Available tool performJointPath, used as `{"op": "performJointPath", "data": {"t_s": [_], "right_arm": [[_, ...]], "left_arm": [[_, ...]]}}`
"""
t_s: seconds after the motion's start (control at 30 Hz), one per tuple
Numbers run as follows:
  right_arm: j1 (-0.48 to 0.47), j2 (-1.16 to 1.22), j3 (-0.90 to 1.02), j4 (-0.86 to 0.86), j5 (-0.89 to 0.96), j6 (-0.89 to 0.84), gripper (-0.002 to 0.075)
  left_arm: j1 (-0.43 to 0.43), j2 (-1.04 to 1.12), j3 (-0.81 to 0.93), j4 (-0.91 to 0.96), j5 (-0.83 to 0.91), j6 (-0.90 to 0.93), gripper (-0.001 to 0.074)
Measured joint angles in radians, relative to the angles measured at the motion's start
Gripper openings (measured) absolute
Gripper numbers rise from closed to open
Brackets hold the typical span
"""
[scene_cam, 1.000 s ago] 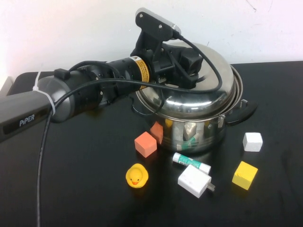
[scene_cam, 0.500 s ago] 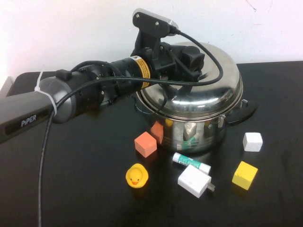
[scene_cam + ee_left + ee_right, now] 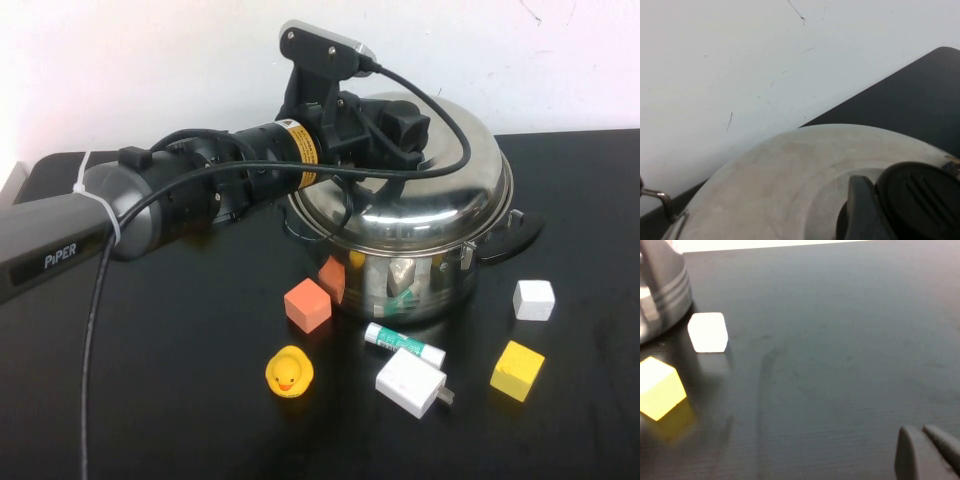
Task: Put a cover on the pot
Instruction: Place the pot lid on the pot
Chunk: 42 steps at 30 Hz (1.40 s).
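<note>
High view: my left arm reaches in from the left over the black table [image 3: 150, 400], its grey link printed "PiPER" in white, a yellow label with small print I cannot read wrapped round the wrist. My left gripper [image 3: 405, 125] sits on top of the domed lid [image 3: 430, 190], at the black knob [image 3: 920, 197]. Left wrist view shows one finger [image 3: 862, 210] pressed beside the knob, so I seem to have it pinched, though the other finger is hidden. The lid lies on the pot [image 3: 420, 285], tilted a little, its rim overhanging the pot's wall toward the right. The pot stands mid-table toward the far side, one black handle [image 3: 515, 240] jutting right.

Near the pot's front: an orange block [image 3: 307, 305] just left of it, a yellow duck [image 3: 289, 372] nearer me, a white tube [image 3: 404, 345] with a green band whose print I cannot read, and a white charger [image 3: 412, 383] beside the tube. To the right lie a white block [image 3: 533, 300] and a yellow block [image 3: 517, 370], apart from each other.

Right wrist view: my right gripper [image 3: 927, 450] hangs low over bare table, well away from the pot, fingers together and holding nothing; it does not show in the high view
</note>
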Motion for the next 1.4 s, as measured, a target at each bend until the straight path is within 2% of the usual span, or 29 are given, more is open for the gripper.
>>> {"op": "performJointPath", "data": {"t_s": [1.2,1.4], "right_arm": [[0.0,0.0,0.0,0.0,0.0,0.0,-0.0002],[0.0,0.0,0.0,0.0,0.0,0.0,-0.0002]], "left_arm": [[-0.001,-0.009,-0.014,0.253,0.03,-0.208,0.0333],[-0.001,-0.029,-0.012,0.285,0.089,-0.217,0.0442]]}}
